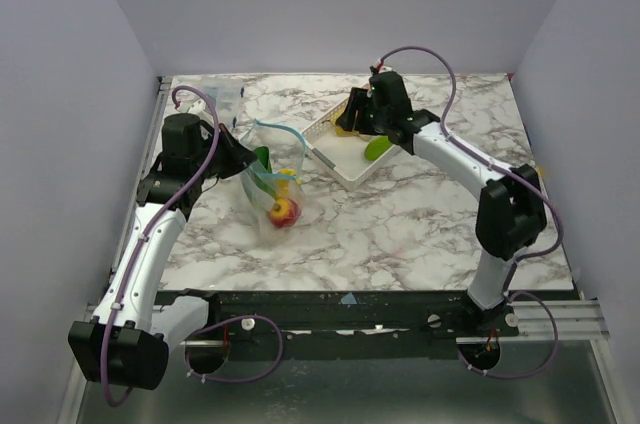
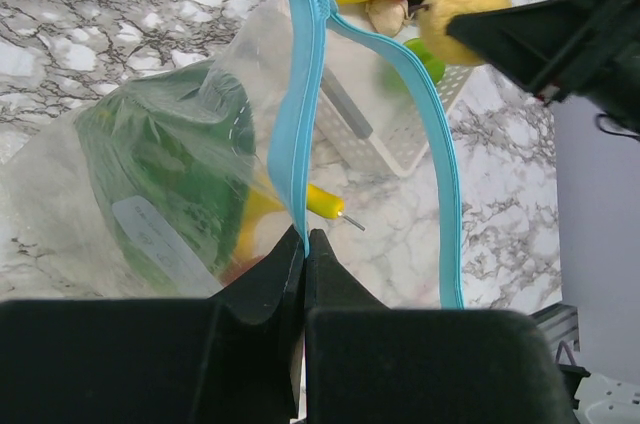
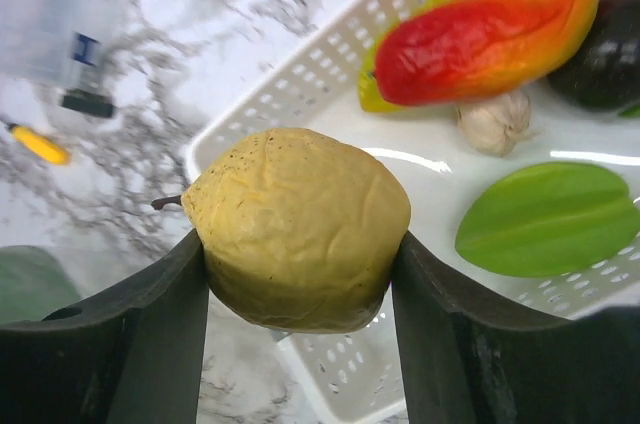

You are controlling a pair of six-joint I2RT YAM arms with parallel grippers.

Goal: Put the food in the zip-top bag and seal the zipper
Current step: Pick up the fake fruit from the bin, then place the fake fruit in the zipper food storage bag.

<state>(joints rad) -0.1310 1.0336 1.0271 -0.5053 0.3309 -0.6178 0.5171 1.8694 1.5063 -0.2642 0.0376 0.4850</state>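
- Seen from above the arms, the zip-top bag [image 1: 272, 194] lies at about 9 o'clock from the middle of the marble table [image 1: 420, 234], its mouth lifted toward 12 o'clock.
- The left claw [image 2: 303, 244] is clamped tight on the zipper [image 2: 300, 114], pinching one side of the blue-green strip. The other side of the strip loops away toward 3 o'clock in the left wrist view, so the mouth stands open.
- Inside the bag I can see a green piece [image 2: 160, 169] pressed against the plastic, a yellow piece [image 2: 325, 201] with a thin stem, and lower down a red-and-yellow piece [image 1: 284, 211].
- The right claw [image 1: 350, 120] grips a wrinkled yellow fruit [image 3: 300, 224] between its two fingers, one pad on each flank, a short stem sticking out at 9 o'clock.
- That fruit hangs over the white basket [image 3: 290, 84], near the rim; the basket sits at about 12 o'clock on the table, just beside the bag's mouth.
- In the basket lie a red-orange piece [image 3: 480, 39], a pale garlic bulb [image 3: 495, 122] touching it, a flat green piece [image 3: 550, 216] at 4 o'clock, and a dark piece [image 3: 610, 54] at the edge of view.
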